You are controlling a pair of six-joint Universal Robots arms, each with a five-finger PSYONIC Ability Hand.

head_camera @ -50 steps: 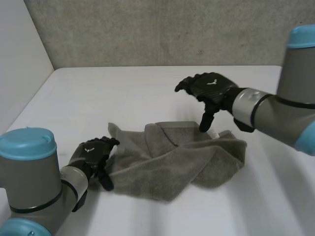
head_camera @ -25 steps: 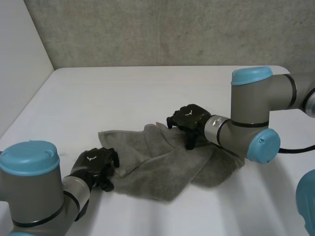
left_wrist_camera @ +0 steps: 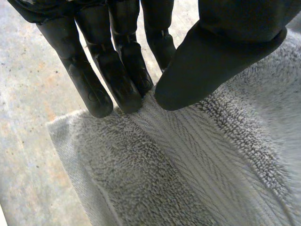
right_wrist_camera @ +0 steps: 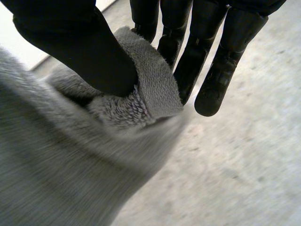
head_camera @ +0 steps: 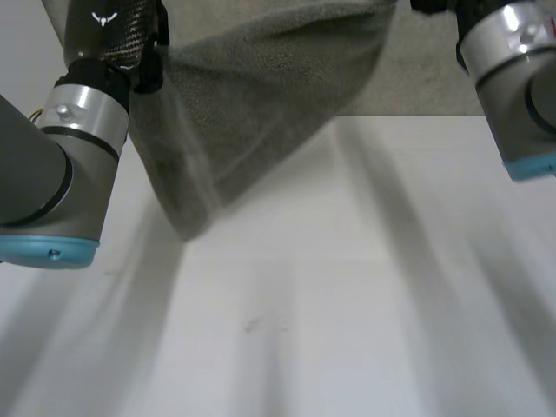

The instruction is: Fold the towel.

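While it hangs clear of the white surface, the grey towel is slung between the two arms, its lowest fold drooping on the left arm's side.

Left robot hand: thumb pressed against straight fingers, pinching the towel's edge just beside a corner, where a flat woven band runs across the pile.

Right robot hand: thumb clamps a rolled-over lip of the edge against the fingers. The cloth bunches under the thumb rather than lying flat.

Handling, as judged: looped terry, soft and quite limp, no stiffness to hold a shape. It sags and swings under its own weight. Probably light for these arms. The pile should grip well, so slipping is unlikely, and nothing here is fragile.

Best holds look like the two corners of one edge, on or near the woven band, which is firmer and thinner than the pile. The right-side hold seems bunched, and a flatter pinch nearer the true corner would let the cloth hang squarer for folding.
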